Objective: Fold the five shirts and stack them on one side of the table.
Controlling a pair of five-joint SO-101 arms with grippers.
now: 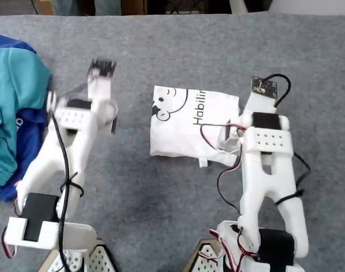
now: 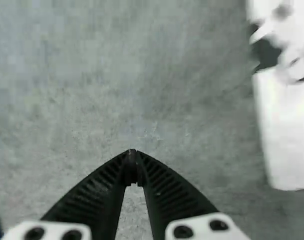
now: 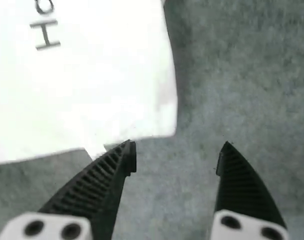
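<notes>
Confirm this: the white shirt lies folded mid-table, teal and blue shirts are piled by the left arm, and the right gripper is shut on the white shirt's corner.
Wrong on the gripper: the right wrist view shows the right gripper open beside a corner of the white shirt, with only bare table between its jaws. The rest stands.

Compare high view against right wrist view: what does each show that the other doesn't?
High view, not right wrist: a teal shirt and a blue shirt heaped at the left edge of the table, the left arm, and the bear print on the white shirt. Right wrist, not high: a clear look at the right gripper, jaws open, one jaw tip at the white shirt's corner, the other over bare grey surface. Both: the folded white shirt lying on the grey table.
</notes>
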